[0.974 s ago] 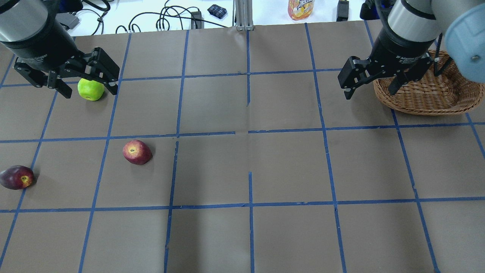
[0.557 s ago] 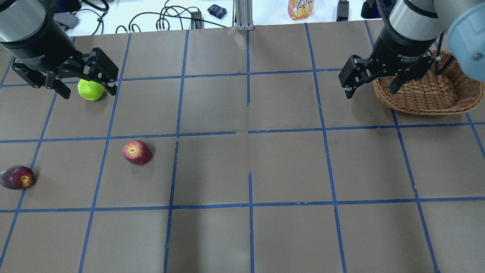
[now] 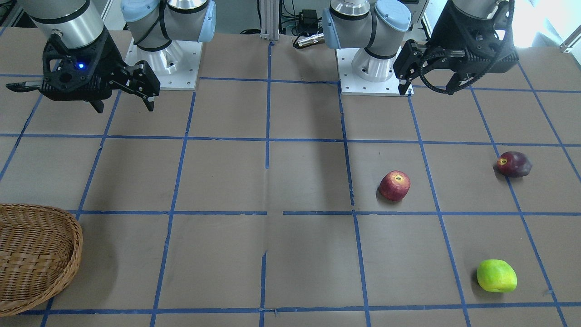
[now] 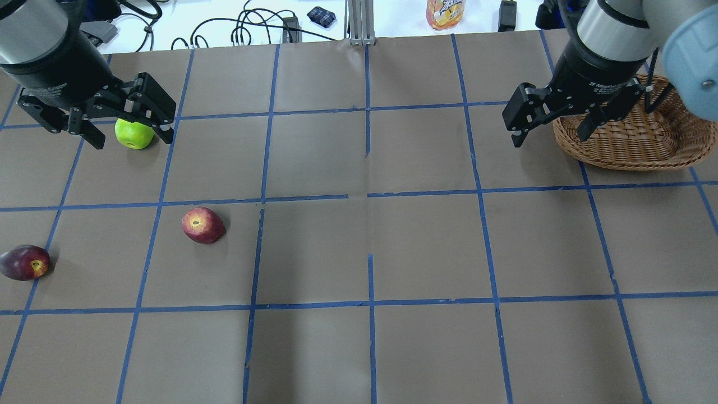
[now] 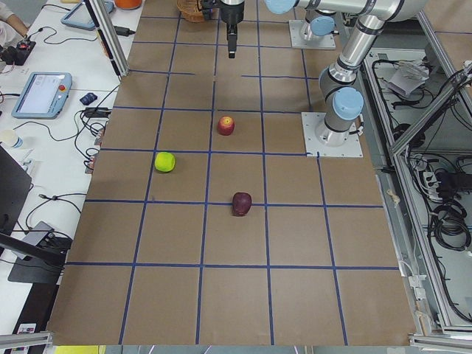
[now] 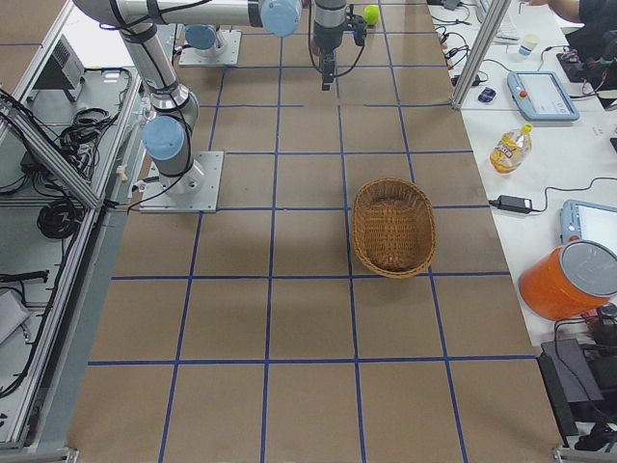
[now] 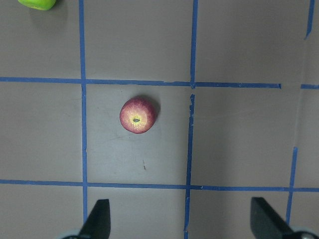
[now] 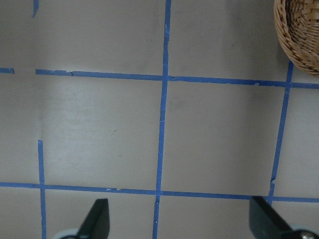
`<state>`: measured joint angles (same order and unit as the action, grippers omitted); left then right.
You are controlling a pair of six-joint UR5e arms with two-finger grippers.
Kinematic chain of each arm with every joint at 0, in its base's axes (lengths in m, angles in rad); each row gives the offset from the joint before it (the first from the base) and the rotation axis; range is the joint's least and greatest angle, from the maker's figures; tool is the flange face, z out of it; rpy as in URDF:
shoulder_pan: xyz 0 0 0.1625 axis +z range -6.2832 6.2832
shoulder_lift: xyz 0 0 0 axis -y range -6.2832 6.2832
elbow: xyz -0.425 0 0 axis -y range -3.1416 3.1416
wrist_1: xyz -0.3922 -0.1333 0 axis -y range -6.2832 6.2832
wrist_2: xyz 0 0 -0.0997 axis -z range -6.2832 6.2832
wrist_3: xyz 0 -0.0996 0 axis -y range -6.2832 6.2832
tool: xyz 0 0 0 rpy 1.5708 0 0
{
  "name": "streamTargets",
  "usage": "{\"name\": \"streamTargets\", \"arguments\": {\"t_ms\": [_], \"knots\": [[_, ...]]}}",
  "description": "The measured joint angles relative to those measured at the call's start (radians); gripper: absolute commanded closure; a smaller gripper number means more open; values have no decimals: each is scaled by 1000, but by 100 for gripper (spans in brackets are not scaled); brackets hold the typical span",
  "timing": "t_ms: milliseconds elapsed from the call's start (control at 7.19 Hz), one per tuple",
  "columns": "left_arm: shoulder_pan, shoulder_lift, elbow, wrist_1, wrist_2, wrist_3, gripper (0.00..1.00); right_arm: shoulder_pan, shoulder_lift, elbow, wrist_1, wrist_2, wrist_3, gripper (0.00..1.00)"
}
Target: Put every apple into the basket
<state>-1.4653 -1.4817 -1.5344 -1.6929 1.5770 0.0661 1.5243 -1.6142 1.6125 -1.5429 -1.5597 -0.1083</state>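
Three apples lie on the brown table. The red apple (image 4: 202,225) sits left of centre and shows below my left gripper in its wrist view (image 7: 138,114). The maroon apple (image 4: 23,262) lies at the left edge. The yellow-green apple (image 4: 134,137) lies at the far left, partly covered in the overhead view by my left gripper (image 4: 131,140), which hangs open and empty well above the table (image 3: 427,90). The wicker basket (image 4: 634,143) stands at the far right and holds no apple (image 6: 392,227). My right gripper (image 4: 548,137) hangs open and empty beside its left rim.
Blue tape lines (image 4: 370,196) grid the table. Cables, a juice pouch (image 4: 445,12) and small devices lie beyond the far edge. The two robot bases (image 3: 163,54) stand at the robot's side of the table.
Both grippers have drifted only slightly. The apples and the basket have not moved.
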Motion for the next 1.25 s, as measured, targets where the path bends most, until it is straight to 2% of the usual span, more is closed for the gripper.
{"name": "streamTargets", "arguments": {"t_ms": [418,696,1253], "knots": [[12,-23,-4,-26,4,12,0,0,0,6,-1,3,1,0],[36,-81,-50,-12,5,17,0,0,1,7,-1,3,2,0],[56,-186,-350,394,26,135,0,1,2,7,-3,7,3,0]]}}
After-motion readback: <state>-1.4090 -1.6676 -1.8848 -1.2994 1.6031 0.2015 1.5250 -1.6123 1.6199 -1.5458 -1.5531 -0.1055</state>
